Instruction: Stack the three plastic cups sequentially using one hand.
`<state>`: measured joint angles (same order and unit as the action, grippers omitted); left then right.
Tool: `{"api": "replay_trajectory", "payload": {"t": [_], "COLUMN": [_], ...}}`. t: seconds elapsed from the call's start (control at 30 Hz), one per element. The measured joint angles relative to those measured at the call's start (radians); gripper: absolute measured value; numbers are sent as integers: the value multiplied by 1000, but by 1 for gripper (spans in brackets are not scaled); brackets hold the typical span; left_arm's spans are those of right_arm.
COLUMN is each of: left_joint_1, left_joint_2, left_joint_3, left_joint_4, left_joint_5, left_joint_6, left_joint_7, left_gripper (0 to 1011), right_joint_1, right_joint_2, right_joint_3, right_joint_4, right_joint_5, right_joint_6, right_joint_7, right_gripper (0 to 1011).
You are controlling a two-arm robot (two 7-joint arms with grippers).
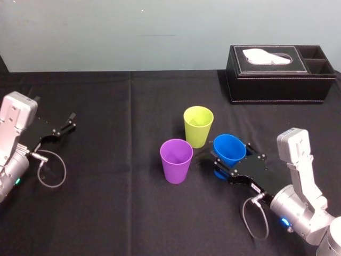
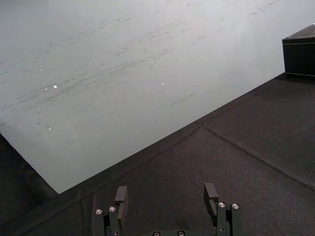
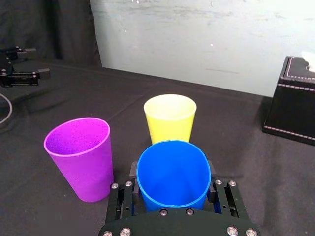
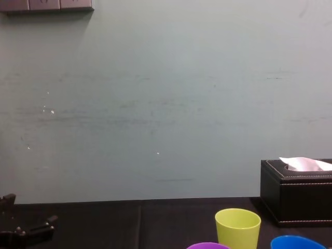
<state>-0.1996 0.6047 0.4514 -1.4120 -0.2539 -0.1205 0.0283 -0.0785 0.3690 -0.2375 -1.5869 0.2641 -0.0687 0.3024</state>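
Three plastic cups stand upright near the middle of the black table. The lime yellow-green cup [image 1: 198,125] [image 3: 170,118] is farthest back, the purple cup [image 1: 176,160] [image 3: 81,157] stands front left of it, and the blue cup [image 1: 229,148] [image 3: 172,169] front right. My right gripper [image 1: 232,156] [image 3: 172,173] reaches in from the lower right, and its fingers [image 3: 132,173] press against both sides of the blue cup, which still rests on the table. My left gripper [image 1: 69,121] [image 2: 166,196] is parked open at the far left, holding nothing.
A black tissue box [image 1: 277,74] [image 4: 295,202] stands at the back right against the pale wall. A black cloth [image 1: 106,202] covers the table, with bare room left of and in front of the cups.
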Motion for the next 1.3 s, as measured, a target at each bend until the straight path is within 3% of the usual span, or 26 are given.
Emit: {"api": "replay_trajectory", "payload": {"t": [0.23, 0.37, 0.57, 0.77, 0.93, 1.3], "left_joint_1": [0, 0, 0, 0, 0, 0], "left_joint_2": [0, 0, 0, 0, 0, 0], "left_joint_3": [0, 0, 0, 0, 0, 0], "left_joint_4": [0, 0, 0, 0, 0, 0], "left_joint_5": [0, 0, 0, 0, 0, 0], "left_joint_6": [0, 0, 0, 0, 0, 0], "left_joint_7": [0, 0, 0, 0, 0, 0], "left_gripper": [1011, 1011, 1011, 1011, 1011, 1011], "right_joint_1": [-2, 7, 55, 114, 191, 328], "right_joint_2": [5, 8, 4, 4, -5, -27], "right_joint_3": [9, 15, 31, 29, 9, -60], "right_joint_4": [-45, -77, -115, -124, -97, 6], "right_joint_5": [-13, -13, 35, 68, 98, 90], "right_joint_6": [18, 60, 147, 194, 232, 257], "right_joint_7": [4, 5, 14, 23, 27, 29], "right_gripper": [726, 726, 726, 726, 726, 726]}}
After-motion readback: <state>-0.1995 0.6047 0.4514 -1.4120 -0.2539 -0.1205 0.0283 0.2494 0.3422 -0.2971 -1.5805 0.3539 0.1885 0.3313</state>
